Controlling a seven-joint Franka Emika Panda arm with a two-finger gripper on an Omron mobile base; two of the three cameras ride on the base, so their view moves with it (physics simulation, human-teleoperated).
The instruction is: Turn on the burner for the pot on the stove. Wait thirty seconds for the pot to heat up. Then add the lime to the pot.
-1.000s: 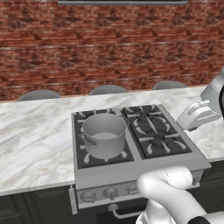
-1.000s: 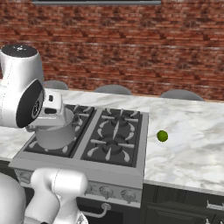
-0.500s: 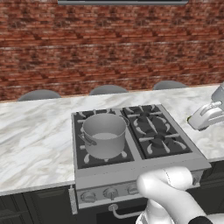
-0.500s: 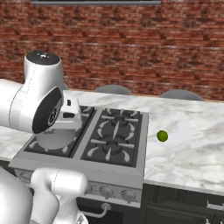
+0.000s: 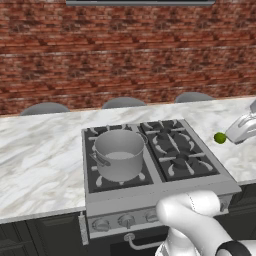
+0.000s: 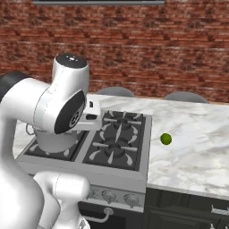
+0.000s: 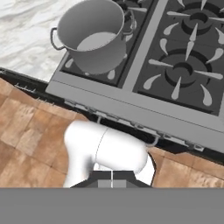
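The grey metal pot (image 5: 120,156) stands on the front left burner of the steel stove (image 5: 182,172), seemingly with nothing inside it (image 7: 94,35). In the right base view my arm hides most of the pot (image 6: 54,142). The green lime (image 5: 220,137) lies on the counter right of the stove (image 6: 118,138), and it also shows in the right base view (image 6: 166,139). My gripper (image 7: 112,183) is shut on nothing, high above the stove's front edge and looking down. The hand (image 5: 242,130) shows at the right edge, just beside the lime in the picture.
A row of round knobs (image 5: 125,220) runs along the stove front above an oven handle (image 6: 100,218). White marble counter (image 5: 40,160) stretches to both sides. Grey stool backs (image 5: 122,102) stand behind it, before a brick wall.
The arm has swung to the right across both base views. The hand slid toward the left base view's right edge, which uncovered the lime there. The gripper stayed shut.
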